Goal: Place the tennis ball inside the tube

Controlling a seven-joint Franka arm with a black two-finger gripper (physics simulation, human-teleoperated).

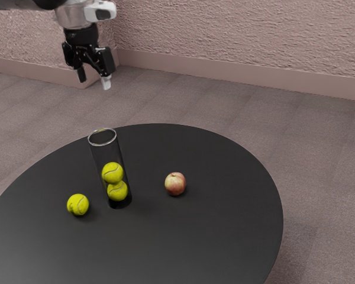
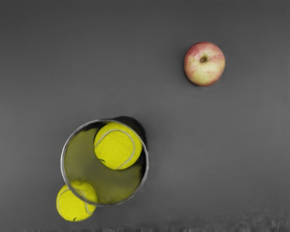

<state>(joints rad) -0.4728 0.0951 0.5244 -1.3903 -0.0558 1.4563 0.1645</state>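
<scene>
Yellow on the black desk [image 1: 213, 231], your loose tennis ball [image 1: 78, 205] sits just beside the upright clear tube [image 1: 107, 155], which holds two stacked balls [image 1: 112, 173]. Your tool [image 1: 94, 80] hangs open, higher than the tube; an apple [image 1: 176, 184] rests across the tube from the loose ball.

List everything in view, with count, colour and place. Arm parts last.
loose tennis ball: 1, yellow, on the table beside the tube, opposite side from the apple
tube: 1, clear, upright on the table
tennis balls in the tube: 2, yellow, one above the other
apple: 1, red and yellow, on the table
table: 1, black, under all of these
floor: 1, greyish brown, around the table
wall: pinkish, textured, behind, with skirting along its foot
arm: 1, whitish and black, exterior view's upper left
gripper: 1, mostly black, open, empty
</scene>
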